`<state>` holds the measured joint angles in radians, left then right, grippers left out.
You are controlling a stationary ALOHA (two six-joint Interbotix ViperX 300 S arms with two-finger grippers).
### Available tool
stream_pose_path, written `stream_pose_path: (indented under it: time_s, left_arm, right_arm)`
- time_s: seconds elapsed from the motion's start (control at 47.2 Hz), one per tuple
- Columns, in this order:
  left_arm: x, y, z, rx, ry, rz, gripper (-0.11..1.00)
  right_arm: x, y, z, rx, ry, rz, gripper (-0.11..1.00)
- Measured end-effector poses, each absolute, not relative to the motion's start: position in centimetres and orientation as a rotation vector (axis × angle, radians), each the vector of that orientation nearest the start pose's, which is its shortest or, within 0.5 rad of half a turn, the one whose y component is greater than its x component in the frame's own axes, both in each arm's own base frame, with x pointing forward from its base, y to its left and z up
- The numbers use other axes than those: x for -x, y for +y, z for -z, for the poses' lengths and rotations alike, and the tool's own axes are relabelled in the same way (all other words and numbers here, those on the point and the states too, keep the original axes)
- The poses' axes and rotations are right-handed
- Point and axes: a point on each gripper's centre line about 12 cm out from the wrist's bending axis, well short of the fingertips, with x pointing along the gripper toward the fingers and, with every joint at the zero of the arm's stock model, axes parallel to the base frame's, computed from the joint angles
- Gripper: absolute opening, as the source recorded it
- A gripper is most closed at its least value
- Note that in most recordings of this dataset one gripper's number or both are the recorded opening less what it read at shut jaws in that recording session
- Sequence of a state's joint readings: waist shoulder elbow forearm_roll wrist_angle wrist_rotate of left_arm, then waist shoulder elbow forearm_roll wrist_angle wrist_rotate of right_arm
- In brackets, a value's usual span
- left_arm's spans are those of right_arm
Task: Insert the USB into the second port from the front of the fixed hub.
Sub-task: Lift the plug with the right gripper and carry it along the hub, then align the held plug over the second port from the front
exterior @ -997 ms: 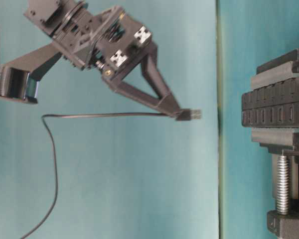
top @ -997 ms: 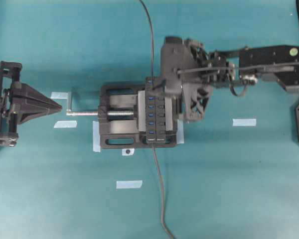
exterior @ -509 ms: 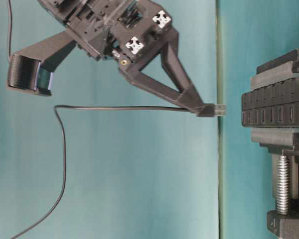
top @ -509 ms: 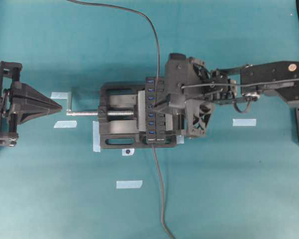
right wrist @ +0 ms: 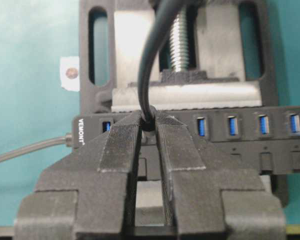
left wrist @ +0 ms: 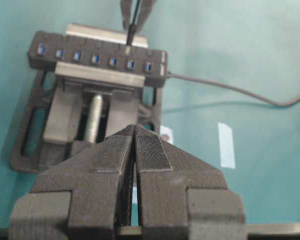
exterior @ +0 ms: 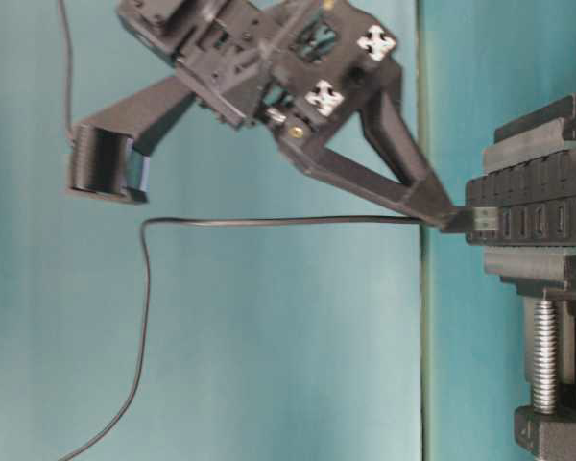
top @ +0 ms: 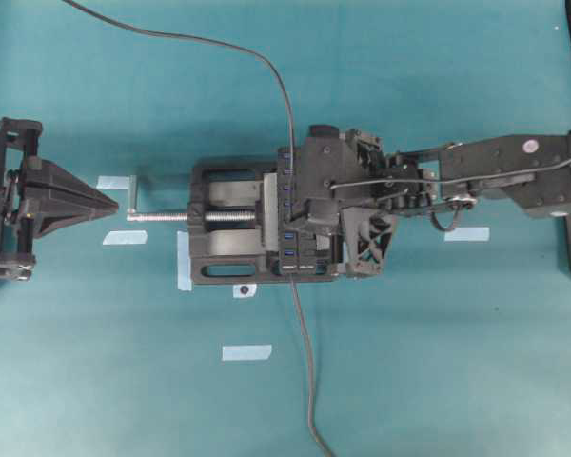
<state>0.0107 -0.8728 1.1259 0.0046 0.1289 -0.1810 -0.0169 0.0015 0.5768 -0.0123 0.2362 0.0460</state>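
The fixed hub (top: 292, 249) is a black bar with blue slots, clamped upright in a vise. My right gripper (top: 301, 211) hovers over it and is shut on the USB (exterior: 468, 220), with its thin cable (exterior: 269, 222) trailing behind. In the table-level view the plug's tip touches the hub's slotted face (exterior: 547, 206). In the right wrist view the gripper (right wrist: 148, 120) pinches the cable end (right wrist: 149, 123) right beside the end slot (right wrist: 106, 126), over the second slot position. How deep the plug sits is hidden. My left gripper (top: 112, 203) is shut and empty, far left, also in its wrist view (left wrist: 135, 129).
The black vise (top: 219, 271) with a silver screw (top: 162, 216) holds the hub. The hub's own cable (top: 305, 362) runs toward the front edge. Tape pieces (top: 246, 352) (top: 466, 233) lie on the teal table.
My right gripper has moved along the hub toward the front and come down, bringing the USB plug from clear of the hub to touching its face. The left arm is still.
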Motion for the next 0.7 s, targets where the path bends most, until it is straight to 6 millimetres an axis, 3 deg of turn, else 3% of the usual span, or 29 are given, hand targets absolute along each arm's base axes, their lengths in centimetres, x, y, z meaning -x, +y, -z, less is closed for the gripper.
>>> stream_pose_path:
  time_s: [0.7]
  left_arm:
    - [-20.87, 0.23, -24.67, 0.179, 0.380, -0.045, 0.00]
  right_arm:
    - [-39.52, -0.39, -17.01, -0.041, 0.811, 0.027, 0.09]
